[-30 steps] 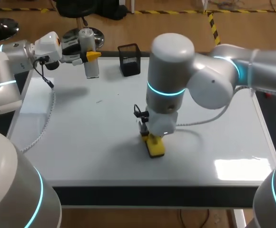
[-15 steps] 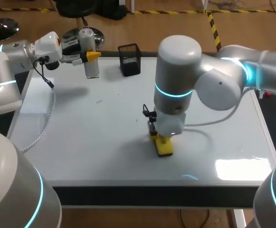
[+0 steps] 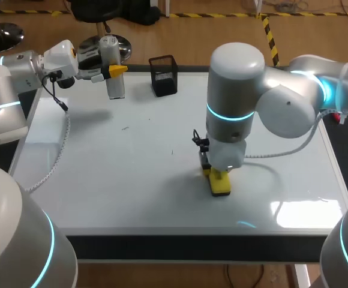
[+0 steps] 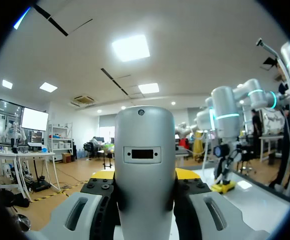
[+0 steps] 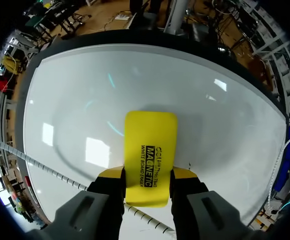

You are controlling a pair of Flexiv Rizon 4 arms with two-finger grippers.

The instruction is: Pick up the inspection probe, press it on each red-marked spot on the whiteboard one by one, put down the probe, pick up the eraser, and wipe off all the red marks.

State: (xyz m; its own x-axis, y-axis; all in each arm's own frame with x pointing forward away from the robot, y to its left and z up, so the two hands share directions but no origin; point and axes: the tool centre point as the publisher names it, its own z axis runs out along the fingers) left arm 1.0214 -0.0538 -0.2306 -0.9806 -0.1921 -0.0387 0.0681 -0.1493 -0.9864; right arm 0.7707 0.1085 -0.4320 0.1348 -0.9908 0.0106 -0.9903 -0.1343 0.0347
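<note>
The inspection probe (image 3: 112,75), a pale grey cylinder, stands upright over the whiteboard's (image 3: 102,180) far left corner, with my left gripper (image 3: 115,70) shut on it. In the left wrist view the probe (image 4: 144,165) fills the space between the fingers of that gripper (image 4: 144,192). My right gripper (image 3: 217,174) points straight down at mid-board, shut on the yellow eraser (image 3: 220,183), which rests flat on the board. The right wrist view shows the eraser (image 5: 150,150) clamped between the yellow tips of the gripper (image 5: 148,181). No red marks show on the board.
A black mesh pen holder (image 3: 163,75) stands at the far edge, right of the probe. Two tiny dark specks (image 3: 125,127) lie on the board's left half. A white cable (image 3: 54,162) hangs from my left arm across the board's left side.
My right arm has slid the eraser to the right along the board. The left arm and the probe have stayed where they were.
</note>
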